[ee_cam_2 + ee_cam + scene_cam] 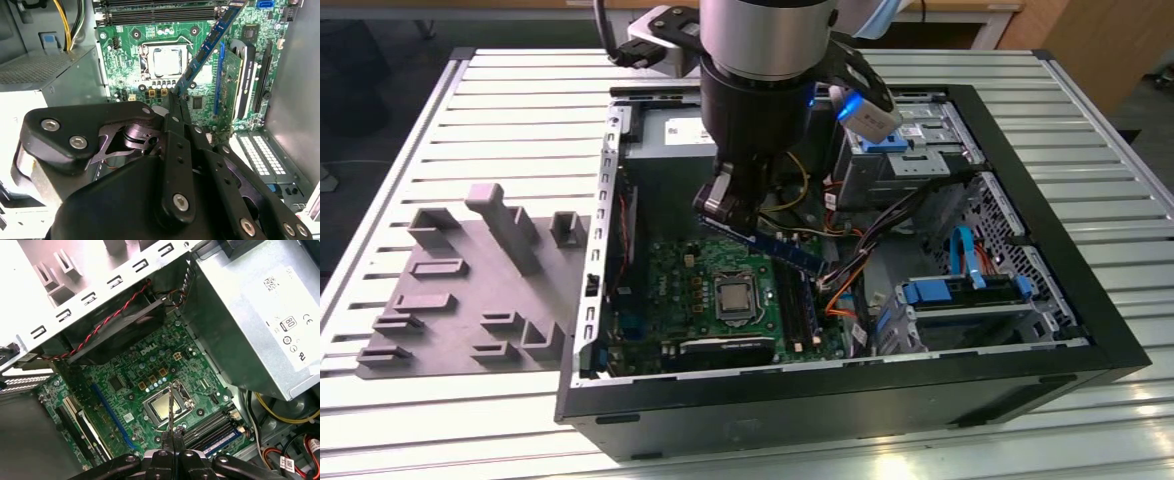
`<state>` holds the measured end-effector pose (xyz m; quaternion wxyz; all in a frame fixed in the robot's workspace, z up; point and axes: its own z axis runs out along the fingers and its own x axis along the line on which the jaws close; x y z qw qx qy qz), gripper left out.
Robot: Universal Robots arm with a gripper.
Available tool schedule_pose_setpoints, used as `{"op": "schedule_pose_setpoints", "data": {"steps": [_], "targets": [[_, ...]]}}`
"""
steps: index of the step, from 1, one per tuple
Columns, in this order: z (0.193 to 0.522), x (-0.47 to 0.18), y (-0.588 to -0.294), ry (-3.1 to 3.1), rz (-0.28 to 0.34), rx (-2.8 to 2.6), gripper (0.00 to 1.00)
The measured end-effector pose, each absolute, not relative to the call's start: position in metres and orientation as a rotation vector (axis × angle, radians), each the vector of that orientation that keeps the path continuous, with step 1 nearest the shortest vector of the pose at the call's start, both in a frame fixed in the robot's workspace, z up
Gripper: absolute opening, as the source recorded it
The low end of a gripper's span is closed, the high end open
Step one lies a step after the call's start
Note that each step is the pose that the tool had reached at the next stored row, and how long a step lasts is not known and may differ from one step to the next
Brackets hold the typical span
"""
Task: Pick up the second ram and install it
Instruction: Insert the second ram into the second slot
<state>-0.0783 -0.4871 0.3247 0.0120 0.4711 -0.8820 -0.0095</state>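
One memory stick (767, 245) is all I hold. My pincer (718, 212) is closed down to the stick's thickness and clamped partway along it. The stick hangs tilted inside the open computer case (854, 405), above the green board (674, 275).

In the second wrist view it runs slantwise from the pincer out over the board. It passes the square chip socket (167, 60), and its far end reaches toward the long black slots (155, 12). I cannot tell whether it touches them. In the first wrist view I see the stick edge-on, a thin line over the socket, with the slots just beside it.

The grey power box (255, 315) stands at one end of the case. On the desk (494, 110), beside the case at the exterior view's left, lies the grey moulded tray (454, 300).
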Motion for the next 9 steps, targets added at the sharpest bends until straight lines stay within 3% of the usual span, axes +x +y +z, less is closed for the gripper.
{"op": "schedule_pose_setpoints", "data": {"steps": [9], "targets": [[0.3247, -0.0783, -0.4871, -2.779, -0.030, 1.413, 0.11]]}}
